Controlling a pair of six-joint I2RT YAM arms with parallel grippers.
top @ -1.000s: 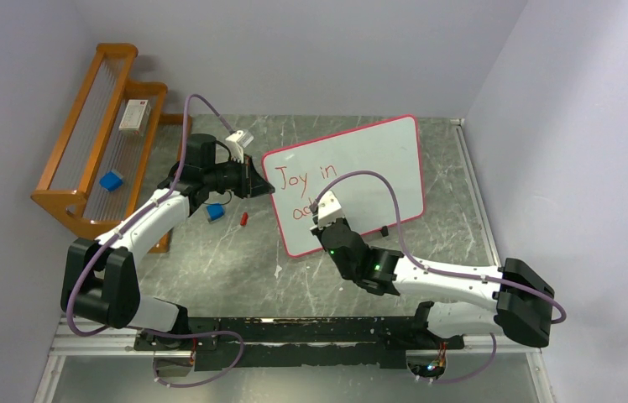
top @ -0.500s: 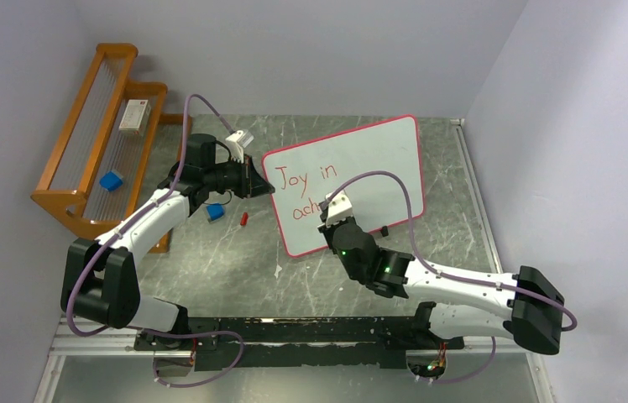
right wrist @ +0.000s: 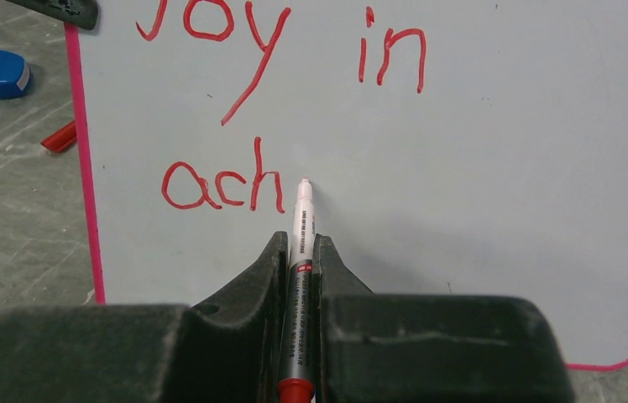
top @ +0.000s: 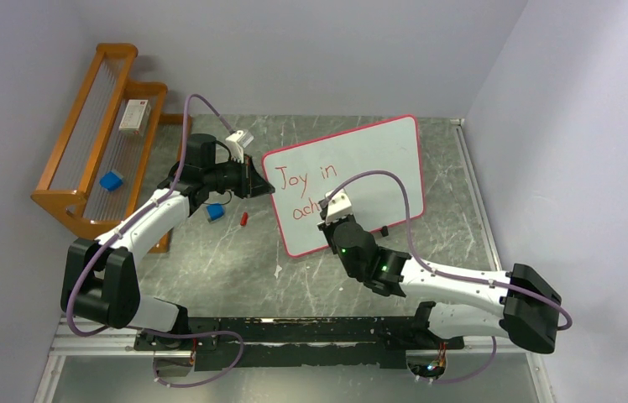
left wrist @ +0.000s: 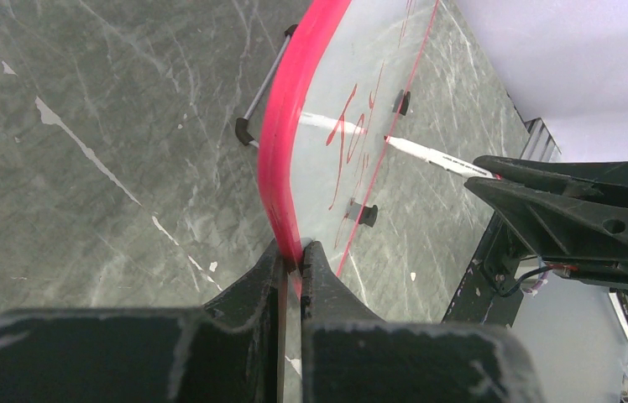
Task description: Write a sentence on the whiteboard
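R gripper (right wrist: 298, 243) w/ marker (right wrist: 302, 210) shifted right; rack (top: 59, 206) holds box (top: 133, 115), blue block (top: 111, 180).

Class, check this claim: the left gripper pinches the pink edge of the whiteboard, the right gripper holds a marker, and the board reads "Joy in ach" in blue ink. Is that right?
Not quite: the writing is red, not blue, as the right wrist view shows. The rest stands: the left gripper pinches the pink edge of the whiteboard, and the right gripper holds a marker.

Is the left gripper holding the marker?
No, the left gripper is shut on the pink edge of the whiteboard; the marker sits in the right gripper.
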